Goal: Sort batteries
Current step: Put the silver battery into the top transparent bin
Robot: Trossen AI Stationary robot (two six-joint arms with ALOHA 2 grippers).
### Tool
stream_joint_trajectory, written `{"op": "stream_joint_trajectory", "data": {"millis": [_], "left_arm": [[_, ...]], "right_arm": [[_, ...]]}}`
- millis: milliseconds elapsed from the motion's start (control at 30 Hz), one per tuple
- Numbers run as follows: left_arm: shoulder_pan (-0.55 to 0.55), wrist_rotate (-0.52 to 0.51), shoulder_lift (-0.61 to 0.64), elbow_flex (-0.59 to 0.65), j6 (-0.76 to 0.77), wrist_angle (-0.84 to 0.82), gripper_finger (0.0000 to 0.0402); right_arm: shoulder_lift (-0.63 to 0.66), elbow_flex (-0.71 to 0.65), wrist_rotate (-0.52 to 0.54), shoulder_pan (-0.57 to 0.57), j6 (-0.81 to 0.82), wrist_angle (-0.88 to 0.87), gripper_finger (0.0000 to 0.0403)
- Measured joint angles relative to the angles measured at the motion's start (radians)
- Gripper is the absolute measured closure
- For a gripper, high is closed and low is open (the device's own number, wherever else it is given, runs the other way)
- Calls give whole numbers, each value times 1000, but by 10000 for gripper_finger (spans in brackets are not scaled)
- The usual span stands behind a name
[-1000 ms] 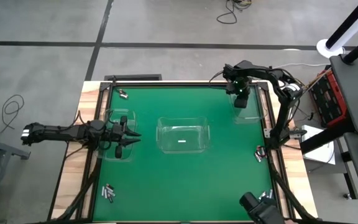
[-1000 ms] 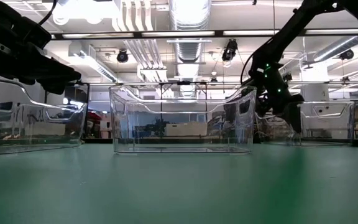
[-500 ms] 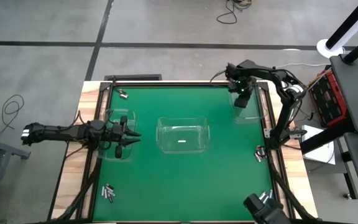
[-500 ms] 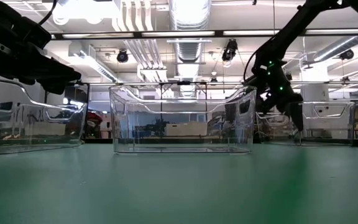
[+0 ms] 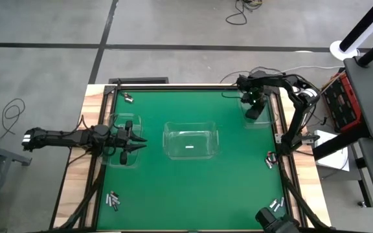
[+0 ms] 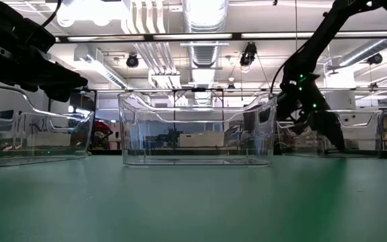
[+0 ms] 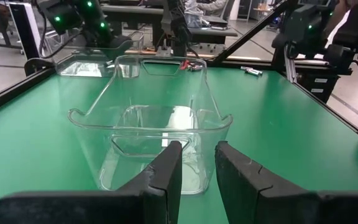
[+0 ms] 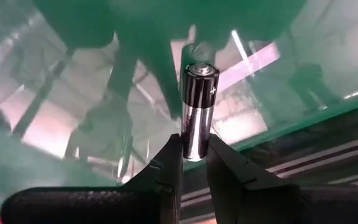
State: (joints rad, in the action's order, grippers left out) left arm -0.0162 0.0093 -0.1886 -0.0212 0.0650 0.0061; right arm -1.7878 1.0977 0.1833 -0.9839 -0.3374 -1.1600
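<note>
1. The right gripper (image 8: 191,163) pinches a battery (image 8: 197,111) between its two dark fingers (image 8: 164,167); the cell stands upright out of the grip, its black band and silvery body showing above the fingertips.
2. In the high view that right gripper (image 5: 256,107) is over the clear right bin (image 5: 261,121) at the far right corner of the green table (image 5: 193,188); the low view shows the arm reaching down at that bin (image 6: 355,132).
3. The left gripper (image 7: 197,163) has its fingers a narrow gap apart with nothing between them. In the high view it (image 5: 135,144) hangs at the left bin (image 5: 116,158) near the left edge, pointing towards the middle.
4. Just ahead of the left gripper sits the centre bin (image 7: 151,118), a clear tub in the middle of the table (image 5: 190,140) with nothing lying on its floor.
5. Loose batteries lie around the mat: a small cluster (image 5: 114,201) near the front left corner, one (image 5: 127,98) near the far left corner, a couple (image 5: 270,160) at the right edge, and a few more (image 5: 276,204) at the front right corner.
6. In the low view the centre bin (image 6: 197,129) stands between the other two, with the left arm dark above the left bin (image 6: 32,128).
</note>
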Motion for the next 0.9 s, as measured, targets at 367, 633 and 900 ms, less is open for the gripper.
{"op": "stream_joint_trajectory", "data": {"millis": [367,633,900], "left_arm": [[0,0,0,0,0,0,324],[0,0,0,0,0,0,324],[0,0,0,0,0,0,324]], "right_arm": [[1,-22,-5,-1,42,18,305],[97,-20,-17,0,61,6,241],[336,50,-20,46,99,3,197]]}}
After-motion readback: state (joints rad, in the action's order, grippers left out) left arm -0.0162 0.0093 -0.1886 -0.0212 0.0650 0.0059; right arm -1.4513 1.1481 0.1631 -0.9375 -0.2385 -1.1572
